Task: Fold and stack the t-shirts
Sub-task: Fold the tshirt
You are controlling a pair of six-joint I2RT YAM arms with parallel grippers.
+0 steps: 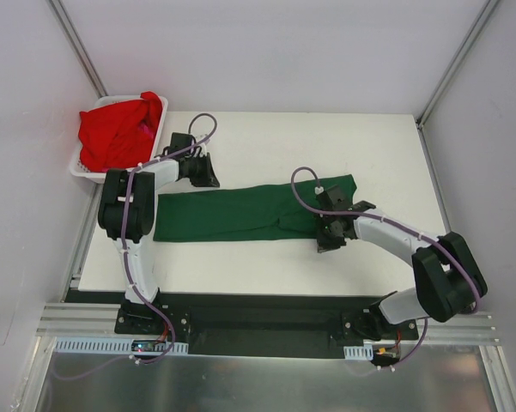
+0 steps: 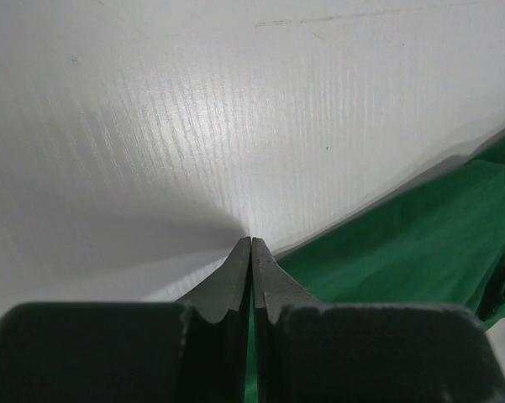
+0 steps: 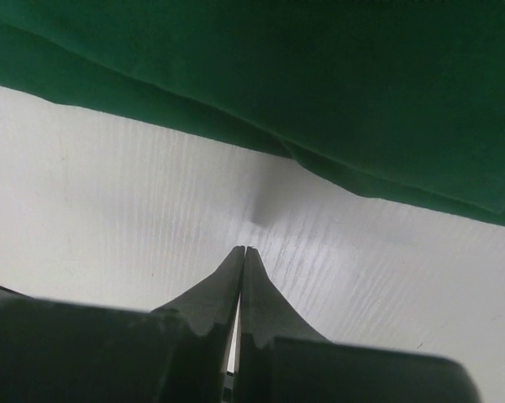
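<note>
A dark green t-shirt (image 1: 249,215) lies folded into a long flat strip across the middle of the white table (image 1: 240,275). A bright red t-shirt (image 1: 116,133) is bunched up in the white basket (image 1: 87,170) at the far left. My left gripper (image 1: 211,178) is shut and empty just past the strip's far edge; in the left wrist view its tips (image 2: 251,240) hover over bare table with the green t-shirt (image 2: 403,252) to the right. My right gripper (image 1: 324,245) is shut and empty at the strip's near edge; its tips (image 3: 242,249) sit over table, short of the green t-shirt (image 3: 319,75).
The white slotted basket stands at the table's far left corner, close to the left arm's elbow. White walls enclose the table on three sides. A metal rail (image 1: 266,326) with both arm bases runs along the near edge.
</note>
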